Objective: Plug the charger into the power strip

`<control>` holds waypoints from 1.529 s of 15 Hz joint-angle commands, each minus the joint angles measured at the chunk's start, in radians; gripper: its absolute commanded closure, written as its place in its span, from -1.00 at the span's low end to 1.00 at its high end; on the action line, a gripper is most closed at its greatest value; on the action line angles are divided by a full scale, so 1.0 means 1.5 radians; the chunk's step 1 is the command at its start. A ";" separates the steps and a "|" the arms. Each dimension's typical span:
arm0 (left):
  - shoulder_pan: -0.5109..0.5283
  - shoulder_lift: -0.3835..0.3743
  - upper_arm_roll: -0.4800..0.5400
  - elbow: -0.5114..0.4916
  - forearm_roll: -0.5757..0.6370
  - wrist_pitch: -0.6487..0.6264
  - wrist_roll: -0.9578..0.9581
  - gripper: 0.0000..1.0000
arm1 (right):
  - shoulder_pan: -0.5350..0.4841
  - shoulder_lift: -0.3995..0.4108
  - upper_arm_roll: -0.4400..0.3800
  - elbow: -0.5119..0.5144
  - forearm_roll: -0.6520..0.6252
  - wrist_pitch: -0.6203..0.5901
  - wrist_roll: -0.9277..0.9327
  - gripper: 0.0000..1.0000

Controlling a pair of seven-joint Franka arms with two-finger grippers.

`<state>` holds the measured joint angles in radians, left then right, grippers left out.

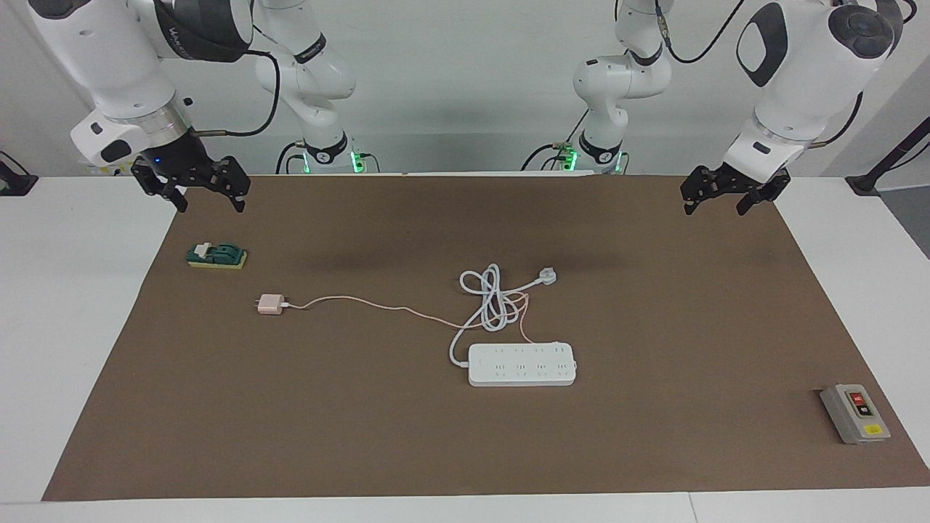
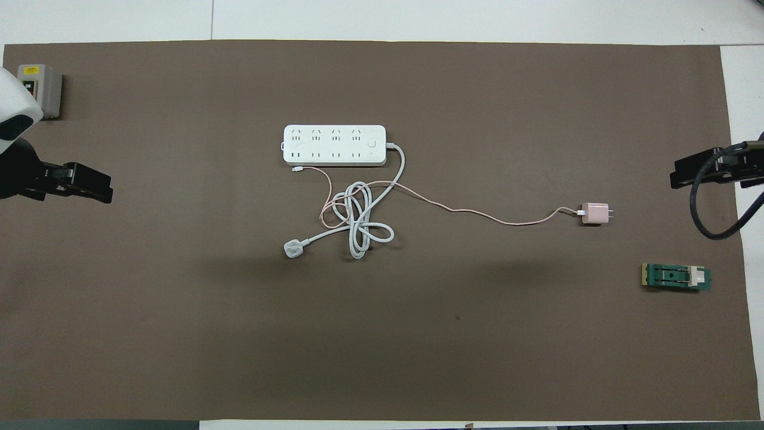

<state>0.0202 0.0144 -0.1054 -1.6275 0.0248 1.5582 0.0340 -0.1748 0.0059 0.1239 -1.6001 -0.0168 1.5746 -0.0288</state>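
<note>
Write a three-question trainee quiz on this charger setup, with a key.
1. True or false: the charger is plugged into the power strip.
2. Which end effector is the charger closer to: A left, B right?
3. Fill in: the charger's cable crosses the strip's coiled ____.

Key: 1 false, it lies apart on the mat. 2 B. 3 cord.

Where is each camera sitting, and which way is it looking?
Facing view: high across the table, looking at the robots; both arms show, with the right gripper and left gripper raised and open.
Overhead view: high above the robots' end, looking steeply down; only the grippers show at the side edges.
Shared: the brown mat, power strip, charger and grey button box, half a turn apart.
</note>
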 commanded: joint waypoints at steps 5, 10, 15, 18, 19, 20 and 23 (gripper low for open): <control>0.004 -0.007 0.000 -0.007 -0.007 0.006 -0.005 -1.00 | -0.006 -0.016 0.003 -0.020 0.001 0.016 0.012 -1.00; 0.005 -0.007 0.000 -0.008 -0.007 0.007 -0.005 -1.00 | -0.013 -0.024 0.003 -0.041 0.001 0.025 -0.016 -1.00; 0.005 -0.007 0.000 -0.007 -0.007 0.006 -0.005 -1.00 | -0.052 -0.009 0.001 -0.080 0.052 0.047 0.129 -1.00; 0.005 -0.007 0.000 -0.007 -0.007 0.006 -0.005 -1.00 | -0.083 0.038 0.000 -0.080 0.103 0.046 0.268 -1.00; 0.005 -0.007 0.000 -0.007 -0.007 0.008 -0.005 -1.00 | -0.090 0.051 0.000 -0.084 0.117 0.047 0.319 -1.00; 0.005 -0.007 0.000 -0.007 -0.007 0.006 -0.005 -1.00 | -0.100 0.068 0.000 -0.088 0.142 0.053 0.368 -1.00; 0.005 -0.007 0.000 -0.007 -0.007 0.007 -0.005 -1.00 | -0.136 0.109 0.000 -0.121 0.227 0.095 0.487 -1.00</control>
<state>0.0202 0.0144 -0.1053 -1.6276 0.0248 1.5582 0.0340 -0.3304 0.1391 0.1126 -1.7383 0.2457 1.6686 0.5940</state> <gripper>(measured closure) 0.000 0.000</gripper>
